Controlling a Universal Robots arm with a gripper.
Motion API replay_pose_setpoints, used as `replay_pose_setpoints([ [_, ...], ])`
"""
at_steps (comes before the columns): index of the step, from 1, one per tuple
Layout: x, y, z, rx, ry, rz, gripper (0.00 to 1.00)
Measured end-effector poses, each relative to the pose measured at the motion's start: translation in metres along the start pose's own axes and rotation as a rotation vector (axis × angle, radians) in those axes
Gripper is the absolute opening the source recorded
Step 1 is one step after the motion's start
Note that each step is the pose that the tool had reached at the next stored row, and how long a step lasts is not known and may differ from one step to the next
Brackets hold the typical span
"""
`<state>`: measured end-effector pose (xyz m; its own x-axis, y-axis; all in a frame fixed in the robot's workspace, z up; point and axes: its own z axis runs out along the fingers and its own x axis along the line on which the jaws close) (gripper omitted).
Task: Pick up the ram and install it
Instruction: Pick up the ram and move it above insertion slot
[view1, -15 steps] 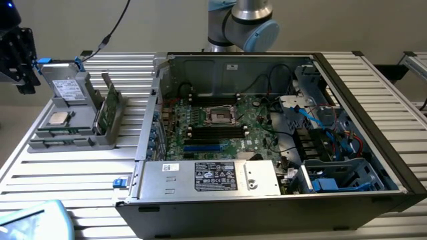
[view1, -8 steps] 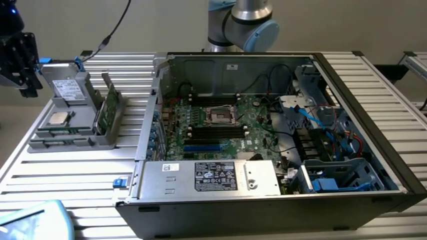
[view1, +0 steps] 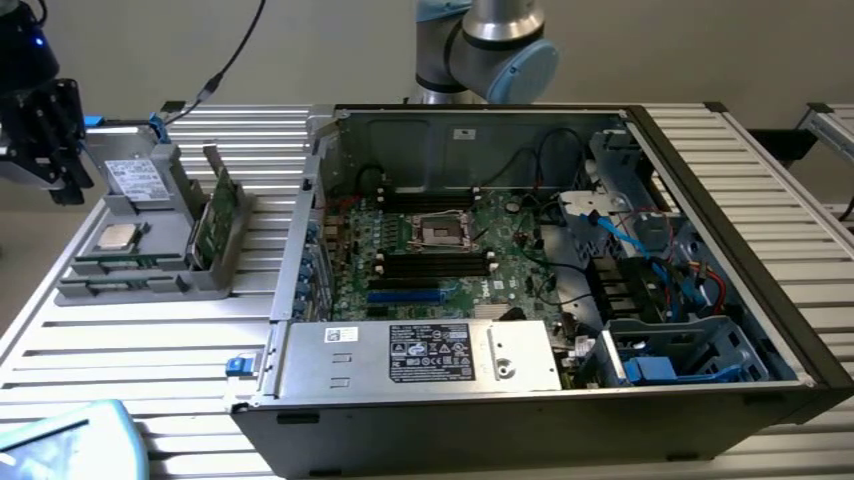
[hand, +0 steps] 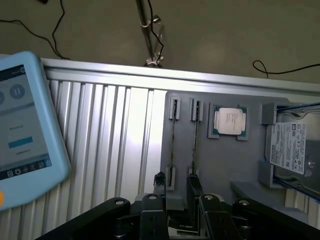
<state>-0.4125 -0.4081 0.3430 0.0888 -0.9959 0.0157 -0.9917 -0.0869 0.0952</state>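
While gripper (hand: 182, 212) is open, empty & short of ram (hand: 193, 145) upright in edge slot of holder (hand: 240, 165), ctr jaws sq over stick's thin edge.

Ram (view1: 219, 215) dark green; holder (view1: 134, 285) grey; table (view1: 120, 340) ribbed silver; pendant (hand: 59, 150) pale blue.

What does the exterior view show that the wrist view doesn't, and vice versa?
The exterior view gives you the open computer case and its motherboard. The wrist view gives you a thin metal post on the floor. Shared: the grey holder with the ram, processor chip and hard drive, plus the tablet.
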Motion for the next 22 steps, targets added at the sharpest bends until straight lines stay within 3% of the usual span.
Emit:
replay_pose_setpoints([
  [13,0.000,-0.0023,0.0235,0.0016,-0.0169,-0.002,0.31],
  [22,-0.001,-0.0039,0.0399,0.0022,-0.0222,-0.004,0.31],
])
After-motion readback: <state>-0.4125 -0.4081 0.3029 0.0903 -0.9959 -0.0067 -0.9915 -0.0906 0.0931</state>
